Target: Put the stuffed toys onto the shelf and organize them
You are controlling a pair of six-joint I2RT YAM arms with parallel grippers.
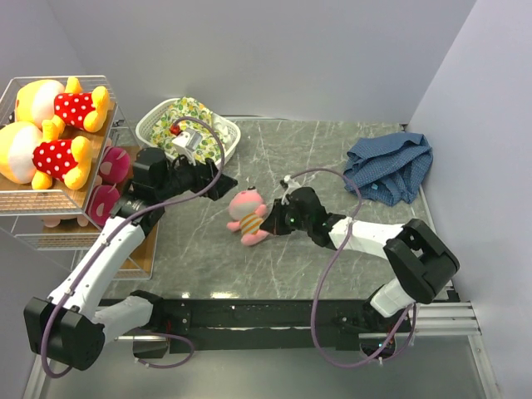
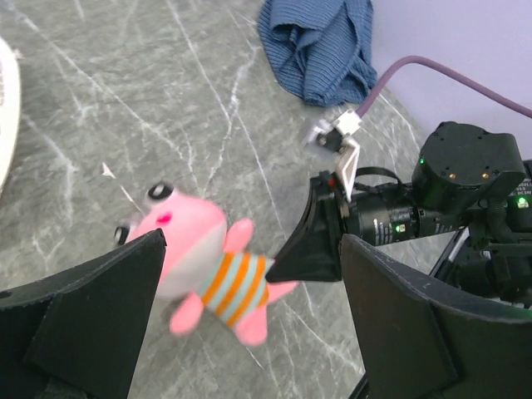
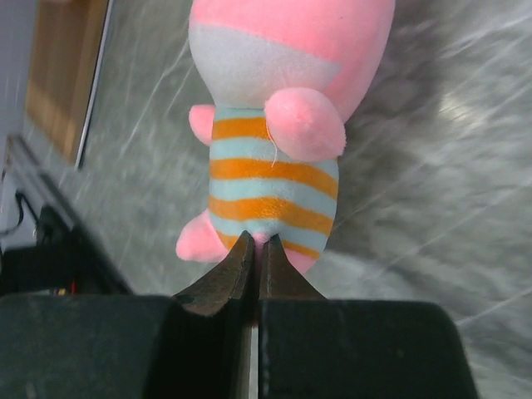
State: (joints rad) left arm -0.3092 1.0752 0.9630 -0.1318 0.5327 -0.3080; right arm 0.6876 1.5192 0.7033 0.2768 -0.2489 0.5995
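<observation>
Two grippers: the right gripper [image 3: 253, 249] is on the pink striped toy [image 3: 274, 166]; the left gripper [image 2: 253, 239] is near it, not touching.
Right fingers: pressed together, pinching the toy's lower hem between its legs.
Left fingers: spread wide, holding nothing; the wrist view shows the toy in the gap beyond them.
Right arm: stretched low over the table [image 1: 332, 150], forearm almost level, wrist pointing at the toy.
Left arm: slanted up from its base, wrist turned toward the toy's head.
Toy: held up off the table by the right gripper, between the two grippers.
Shelf [image 1: 50, 201]: well apart from the toy, behind the left arm.
Top tier: two bears [image 1: 50, 104] lying down.
Lower tier: pink toys [image 1: 112, 166].
Basket [image 1: 150, 125]: beyond the toy, nearer the shelf.
Blue cloth [image 1: 391, 166]: well apart from the toy, on the right arm's side.
</observation>
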